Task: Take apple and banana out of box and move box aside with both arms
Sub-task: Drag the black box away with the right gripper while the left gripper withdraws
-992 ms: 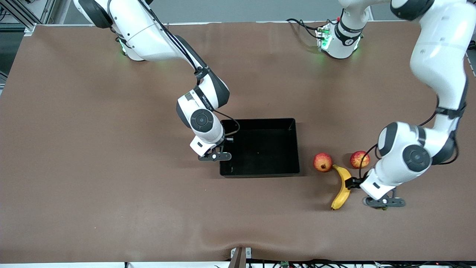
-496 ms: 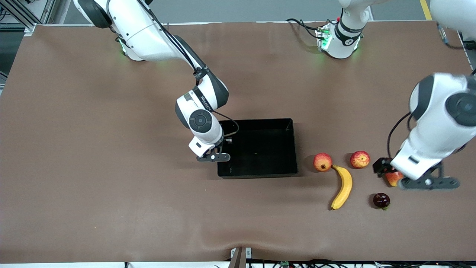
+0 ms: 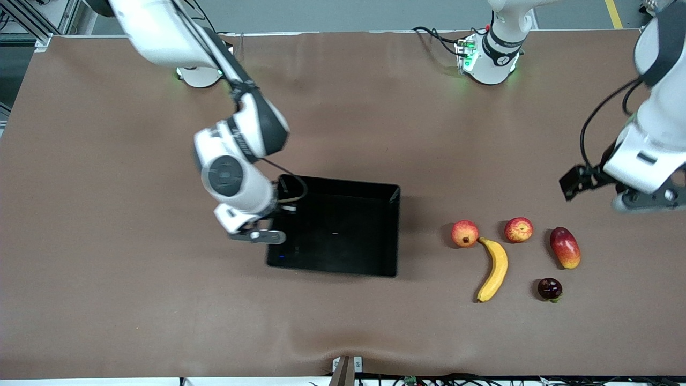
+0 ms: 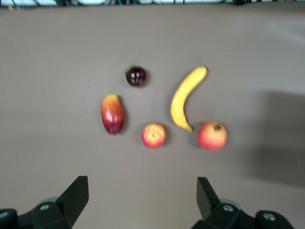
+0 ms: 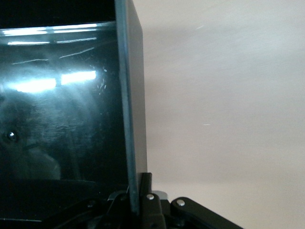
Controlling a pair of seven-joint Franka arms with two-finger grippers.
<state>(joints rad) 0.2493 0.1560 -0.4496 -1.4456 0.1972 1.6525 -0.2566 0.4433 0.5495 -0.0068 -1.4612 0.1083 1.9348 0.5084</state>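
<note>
The right hand [image 3: 257,234] was clenched on the wall of the box [image 3: 343,262] at the end toward the right arm, the thin black rim pinched between its fingers as the right wrist view showed. The box hung empty and skewed above the desk [image 3: 107,214], one corner swung nearer the front camera than the rest. Only that one hand had it, so I judged the risk was plain: a pull from one end could pivot the tray more, or the glossy wall could slip out of so narrow a pinch and let the box drop flat. Away from the box toward the left arm's end, the apple [image 3: 519,229] and the banana [image 3: 494,269] lay out on the desk, the banana's tip just beside a round pink-red fruit [image 3: 464,234], with a mango [image 3: 565,247] and a small dark fruit [image 3: 549,288] near them. The left hand [image 3: 643,199] hung released over the desk past the mango, its fingers [image 4: 76,196] spread wide. If it came across low to help, it might knock those fruits.
</note>
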